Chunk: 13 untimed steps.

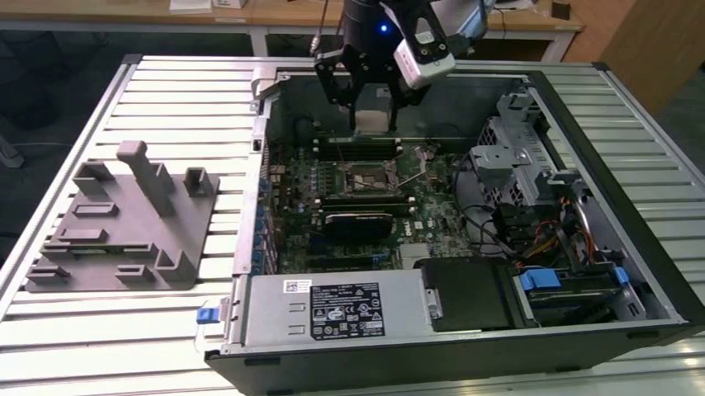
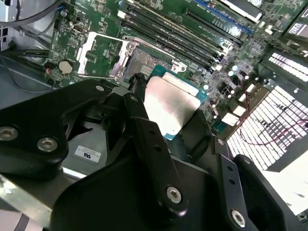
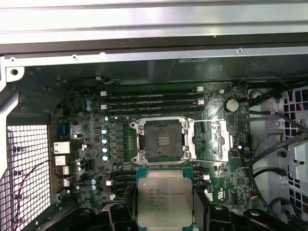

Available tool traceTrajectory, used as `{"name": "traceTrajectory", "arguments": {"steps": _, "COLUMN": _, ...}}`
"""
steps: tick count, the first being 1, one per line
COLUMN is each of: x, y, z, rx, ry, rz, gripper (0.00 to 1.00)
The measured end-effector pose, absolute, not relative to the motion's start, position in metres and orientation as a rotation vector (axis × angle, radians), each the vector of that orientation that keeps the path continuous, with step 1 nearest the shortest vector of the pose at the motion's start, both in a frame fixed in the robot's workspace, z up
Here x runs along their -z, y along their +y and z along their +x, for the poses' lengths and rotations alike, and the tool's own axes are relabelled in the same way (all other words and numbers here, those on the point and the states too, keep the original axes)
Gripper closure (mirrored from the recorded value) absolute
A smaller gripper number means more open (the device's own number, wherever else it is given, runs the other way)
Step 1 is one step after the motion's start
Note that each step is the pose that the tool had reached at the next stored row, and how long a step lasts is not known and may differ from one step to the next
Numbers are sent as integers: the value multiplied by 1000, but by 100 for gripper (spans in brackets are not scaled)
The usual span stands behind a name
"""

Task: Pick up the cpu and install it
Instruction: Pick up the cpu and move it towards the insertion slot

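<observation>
Silver-topped cpu point(image 3: 165, 197) clamped edge to edge between the fingers of the gripper point(image 1: 372, 120), held above the motherboard point(image 3: 82, 144), short of the open CPU socket point(image 3: 161, 140).
A tilted or offset descent could bend socket pins or snag the flipped-open load plate point(image 3: 211, 139).
</observation>
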State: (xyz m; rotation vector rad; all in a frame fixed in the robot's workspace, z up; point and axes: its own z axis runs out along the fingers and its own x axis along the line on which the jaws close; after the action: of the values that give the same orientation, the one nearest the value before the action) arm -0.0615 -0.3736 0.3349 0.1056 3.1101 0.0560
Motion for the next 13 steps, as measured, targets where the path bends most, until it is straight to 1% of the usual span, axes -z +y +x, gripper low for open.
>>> {"name": "traceTrajectory", "arguments": {"steps": 13, "x": -311, "y": -361, "z": -62, "rx": -57, "ry": 3110, "rz": 100, "gripper": 45}}
